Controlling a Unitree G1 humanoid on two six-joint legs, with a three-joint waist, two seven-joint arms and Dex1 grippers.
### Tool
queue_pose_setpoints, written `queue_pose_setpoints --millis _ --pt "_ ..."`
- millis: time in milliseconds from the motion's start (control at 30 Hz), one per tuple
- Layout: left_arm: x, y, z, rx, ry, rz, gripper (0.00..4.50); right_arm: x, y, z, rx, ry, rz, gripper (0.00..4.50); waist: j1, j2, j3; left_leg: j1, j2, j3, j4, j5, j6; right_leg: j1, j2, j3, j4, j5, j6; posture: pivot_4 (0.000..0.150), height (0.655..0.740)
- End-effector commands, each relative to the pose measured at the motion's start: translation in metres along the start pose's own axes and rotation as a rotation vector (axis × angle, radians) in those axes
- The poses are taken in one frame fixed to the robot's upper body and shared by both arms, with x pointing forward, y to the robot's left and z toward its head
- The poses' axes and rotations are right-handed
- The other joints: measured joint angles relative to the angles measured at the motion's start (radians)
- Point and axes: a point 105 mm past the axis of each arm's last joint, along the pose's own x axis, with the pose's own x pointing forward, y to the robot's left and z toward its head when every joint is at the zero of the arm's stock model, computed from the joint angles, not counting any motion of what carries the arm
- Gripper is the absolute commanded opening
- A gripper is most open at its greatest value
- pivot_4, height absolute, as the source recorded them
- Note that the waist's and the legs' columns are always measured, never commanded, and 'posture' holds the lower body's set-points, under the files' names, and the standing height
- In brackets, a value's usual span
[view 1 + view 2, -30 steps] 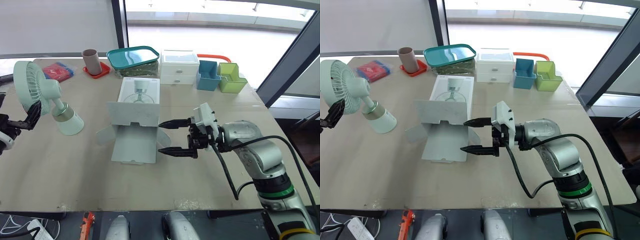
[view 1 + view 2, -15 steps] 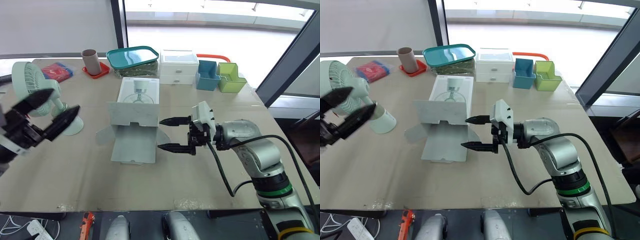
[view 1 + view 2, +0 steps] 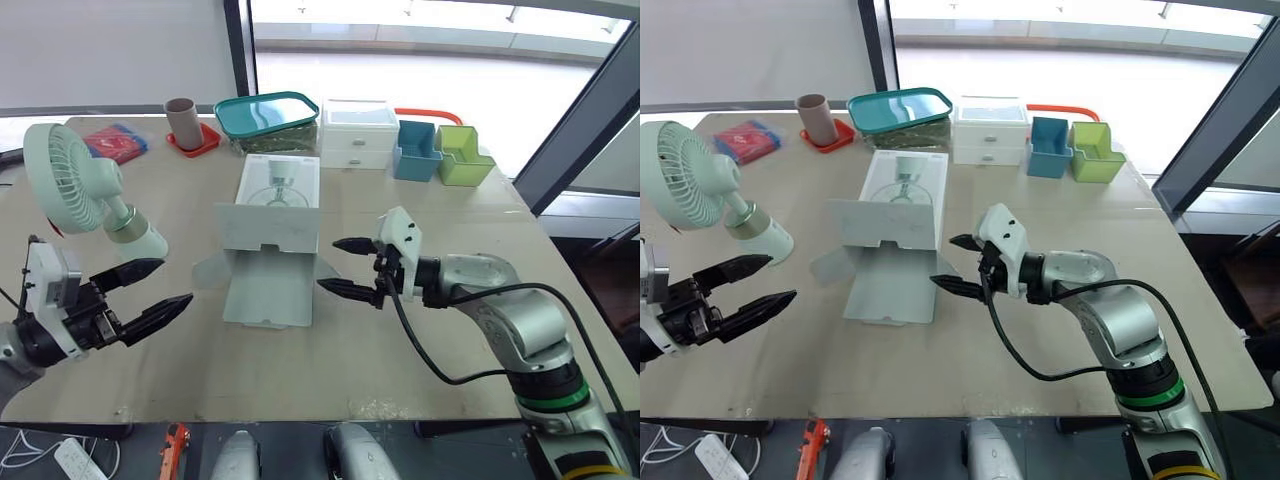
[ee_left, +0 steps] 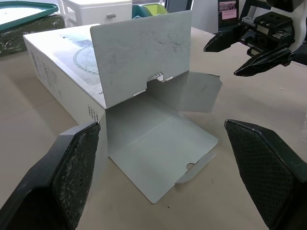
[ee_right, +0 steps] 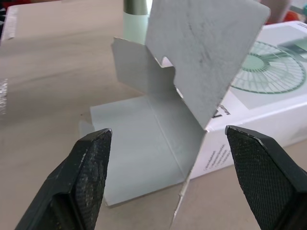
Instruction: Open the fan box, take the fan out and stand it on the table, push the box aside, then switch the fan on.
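The pale green fan (image 3: 72,185) stands on its cone base (image 3: 141,244) at the left of the table, its head tilted back, nothing touching it. The white fan box (image 3: 277,196) lies in the middle with its near end open, lid flap (image 4: 144,52) raised and bottom flap (image 3: 266,290) flat on the table. My left gripper (image 3: 172,283) is open, low over the table in front of the fan and left of the flaps. My right gripper (image 3: 328,266) is open just right of the box's open end, fingertips (image 5: 93,158) pointing at the flaps.
Along the back edge stand a brown cup (image 3: 181,120) on a red coaster, a teal lidded container (image 3: 266,112), white drawers (image 3: 357,134), and a blue (image 3: 415,151) and a green organizer (image 3: 463,156). A red packet (image 3: 116,142) lies behind the fan.
My left gripper has let go of the fan, opened, and pulled back toward the table's front. The fan stays standing. My right gripper has edged slightly toward the box.
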Motion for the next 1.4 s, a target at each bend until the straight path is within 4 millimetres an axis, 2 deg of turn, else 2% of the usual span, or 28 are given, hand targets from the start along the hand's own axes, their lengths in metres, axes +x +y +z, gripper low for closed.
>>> queue_pose_setpoints --millis 33,400,667,800,900,1100,1300,1400 --pt "0.004 -0.005 0.003 0.034 -0.005 -0.024 4.43 0.005 -0.004 0.004 0.009 0.016 -0.063 3.89 0.000 0.000 0.000 0.000 0.000 0.000 0.000 0.000 0.000 0.000 0.000 0.000 0.000 0.000 0.000 0.150 0.7400" --pt "0.003 -0.011 -0.015 0.030 0.049 -0.034 4.43 0.022 -0.001 -0.004 0.063 0.074 -0.095 3.89 -0.001 0.000 0.000 0.000 0.001 0.000 0.000 0.000 0.000 -0.001 0.001 0.000 0.000 0.000 0.000 0.150 0.7400" --pt "0.003 -0.014 -0.019 0.043 0.055 -0.027 4.43 0.040 -0.006 -0.011 0.073 0.133 -0.119 3.89 0.000 0.000 0.000 -0.001 0.001 0.000 0.000 0.000 0.000 -0.001 0.001 0.000 0.000 0.000 0.000 0.150 0.7400" --pt "0.004 -0.015 -0.020 0.045 0.053 -0.023 4.43 0.047 -0.004 -0.007 0.068 0.135 -0.108 3.89 -0.001 0.000 0.000 -0.001 0.001 0.000 -0.001 0.000 0.000 -0.001 0.002 0.000 0.000 0.000 0.000 0.150 0.7400" --pt "0.005 -0.014 -0.020 0.052 0.054 -0.014 4.50 0.051 -0.007 -0.010 0.072 0.168 -0.124 3.07 -0.001 0.000 0.000 -0.001 0.001 0.000 -0.001 0.000 0.000 -0.001 0.002 0.000 0.000 0.000 0.000 0.150 0.7400" --pt "0.006 -0.014 -0.023 0.054 0.057 -0.008 4.50 0.055 -0.013 -0.017 0.086 0.209 -0.161 0.48 -0.001 0.000 0.000 -0.001 0.001 0.000 -0.001 0.000 0.000 -0.001 0.002 0.000 0.000 0.000 0.000 0.150 0.7400" --pt "0.006 -0.014 -0.023 0.056 0.056 -0.008 4.50 0.056 -0.014 -0.018 0.083 0.215 -0.168 0.48 -0.001 0.000 0.000 -0.001 0.001 0.000 -0.001 0.000 0.000 -0.002 0.002 0.000 0.000 0.000 0.000 0.150 0.7400" --pt "0.007 -0.014 -0.026 0.060 0.056 -0.002 4.50 0.048 -0.021 -0.029 0.068 0.250 -0.195 0.48 -0.001 0.000 0.000 -0.001 0.001 0.000 -0.001 0.000 0.000 -0.002 0.002 0.000 0.000 0.000 0.000 0.150 0.7400"
